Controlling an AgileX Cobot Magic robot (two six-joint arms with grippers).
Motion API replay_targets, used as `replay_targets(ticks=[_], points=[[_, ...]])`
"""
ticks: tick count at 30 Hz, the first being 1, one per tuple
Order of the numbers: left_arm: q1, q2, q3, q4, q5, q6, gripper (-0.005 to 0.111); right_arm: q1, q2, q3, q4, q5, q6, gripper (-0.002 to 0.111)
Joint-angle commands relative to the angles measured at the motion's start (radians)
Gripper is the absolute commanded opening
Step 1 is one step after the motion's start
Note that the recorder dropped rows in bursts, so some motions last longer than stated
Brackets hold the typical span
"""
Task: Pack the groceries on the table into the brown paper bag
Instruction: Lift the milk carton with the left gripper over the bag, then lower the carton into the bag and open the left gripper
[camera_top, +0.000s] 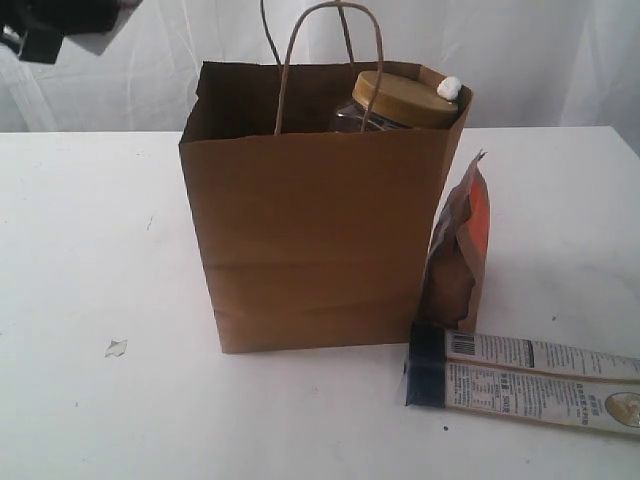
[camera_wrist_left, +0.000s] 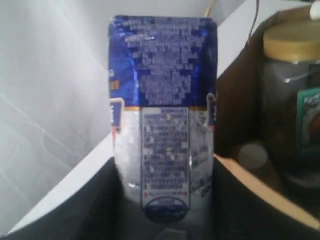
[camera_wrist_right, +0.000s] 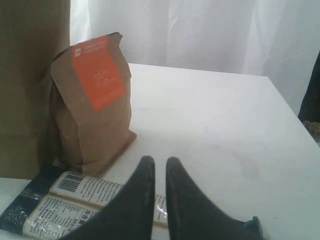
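Observation:
The brown paper bag stands upright mid-table. Inside it, at the right, the gold-lidded clear jar rises to the rim, and at the lid's edge sits a small white thing. In the left wrist view my left gripper grips the small white-blue carton, held just outside the bag's wall, with the jar beyond. The brown-orange pouch stands against the bag's right side. The long white-blue packet lies flat in front of it. My right gripper is shut and empty above the packet.
The white table spreads wide to the left of the bag, with a small scuff near the front. A white curtain hangs behind. A dark part of the left arm shows in the top left corner.

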Motion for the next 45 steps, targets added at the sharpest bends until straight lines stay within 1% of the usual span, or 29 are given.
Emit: replay_targets(ticks=[1,4,9,15,17,25,32,45], points=[[-0.054,0.04,-0.055,-0.118,-0.02,0.062,0.0,-0.003,-0.007,0.007,0.003,-0.005,-0.002,0.009],[-0.09,0.073,-0.066,-0.192,-0.021,0.119,0.0,-0.003,-0.007,0.007,0.003,-0.005,-0.002,0.009],[-0.132,0.109,-0.066,-0.336,-0.066,0.204,0.0,-0.003,-0.007,0.007,0.003,-0.005,-0.002,0.009],[-0.177,0.149,-0.066,-0.409,-0.069,0.251,0.0,-0.003,-0.007,0.007,0.003,-0.007,-0.002,0.009],[-0.179,0.162,-0.066,-0.429,-0.067,0.273,0.0,-0.003,-0.007,0.007,0.003,-0.007,-0.002,0.009],[-0.179,0.208,-0.064,-0.455,-0.024,0.272,0.0,-0.003,-0.007,0.007,0.003,-0.007,-0.002,0.009],[-0.179,0.243,-0.064,-0.469,0.069,0.272,0.0,-0.003,-0.007,0.007,0.003,-0.007,-0.002,0.009],[-0.179,0.288,-0.064,-0.439,0.049,0.272,0.0,-0.003,-0.007,0.007,0.003,-0.007,-0.002,0.009]])
